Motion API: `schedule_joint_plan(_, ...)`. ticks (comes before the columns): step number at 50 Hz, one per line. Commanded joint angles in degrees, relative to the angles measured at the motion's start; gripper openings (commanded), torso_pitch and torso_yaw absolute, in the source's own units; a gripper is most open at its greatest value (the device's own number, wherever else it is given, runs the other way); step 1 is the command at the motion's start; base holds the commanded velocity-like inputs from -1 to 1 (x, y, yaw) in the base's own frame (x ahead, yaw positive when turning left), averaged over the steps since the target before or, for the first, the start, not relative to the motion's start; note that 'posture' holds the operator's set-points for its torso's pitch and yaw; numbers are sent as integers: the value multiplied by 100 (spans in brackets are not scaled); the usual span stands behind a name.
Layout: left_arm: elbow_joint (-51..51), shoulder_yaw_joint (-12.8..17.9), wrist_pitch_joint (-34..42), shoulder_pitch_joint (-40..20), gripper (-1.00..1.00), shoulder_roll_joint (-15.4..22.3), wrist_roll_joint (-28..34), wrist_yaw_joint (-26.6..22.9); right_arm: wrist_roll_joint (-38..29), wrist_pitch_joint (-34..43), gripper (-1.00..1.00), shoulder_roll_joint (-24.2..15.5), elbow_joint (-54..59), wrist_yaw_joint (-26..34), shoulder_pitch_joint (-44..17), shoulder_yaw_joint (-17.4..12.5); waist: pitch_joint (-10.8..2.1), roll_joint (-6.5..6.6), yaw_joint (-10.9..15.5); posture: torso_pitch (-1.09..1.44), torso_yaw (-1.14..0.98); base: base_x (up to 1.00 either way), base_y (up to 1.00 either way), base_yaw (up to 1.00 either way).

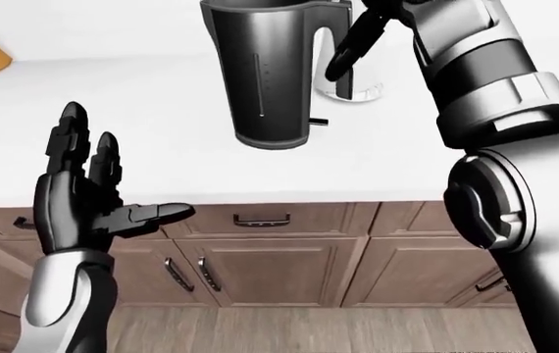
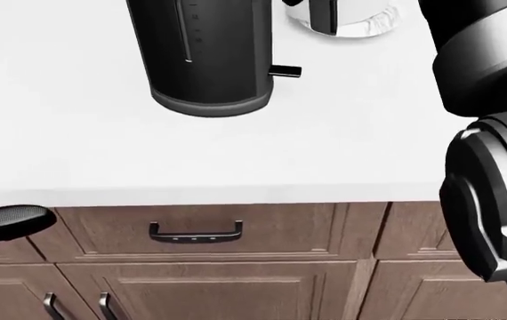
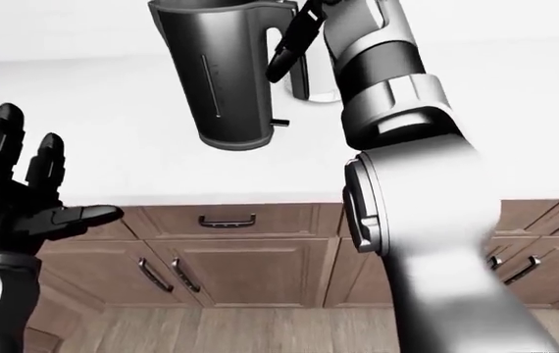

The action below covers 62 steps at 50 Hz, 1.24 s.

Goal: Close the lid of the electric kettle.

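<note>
**Left-eye view: right hand up at the kettle's rim**

Left-eye view shows the right hand [image 1: 358, 40] raised beside the top of the kettle [image 1: 268, 73], on the kettle's right, its dark fingers [image 1: 343, 59] hanging down loosely and gripping nothing that I can see. Part of the hand runs out of the top of the picture, so whether it touches the lid cannot be told. The left hand [image 1: 88, 202] is held well below and left of the kettle, fingers spread, palm bare, over the drawers [image 1: 260, 220].

The kettle stands upright on the white counter [image 1: 142, 140], near the top middle of the view. It is a tall dark body with a narrow gauge strip down its side and a small switch [image 1: 319, 121] low on its right. Its rim looks open; the lid itself is cut off by the frame. Just right of the kettle a pale rounded thing [image 1: 358, 92] stands on the counter, touching or nearly so.

The shell looks stiff and smooth, likely slippery. A hinged lid should be light and need a downward press, not a grip. Push squarely from above, near the lid's free edge, since a sideways shove could slide or tip the kettle.
</note>
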Motion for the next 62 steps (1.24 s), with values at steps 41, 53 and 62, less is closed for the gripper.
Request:
schedule_joint_plan(41,-133,-54,-318,-35,100,-22,72,-79,-614,-796,100,1284,-14,466,-657,269,-70,20,41,0,0,0,0,0)
schedule_joint_plan(53,8,-42,-405,-58,100,-11,99,-109,-853,-922,100,1324,-28,687,-630,293,-80,45,21,0,0,0,0,0)
schedule_joint_plan(62,52,-54,-477,-8,100,-28,140,-136,-1068,-1013,100,733,39,847,-1055,231,-7,16,38,0,0,0,0,0)
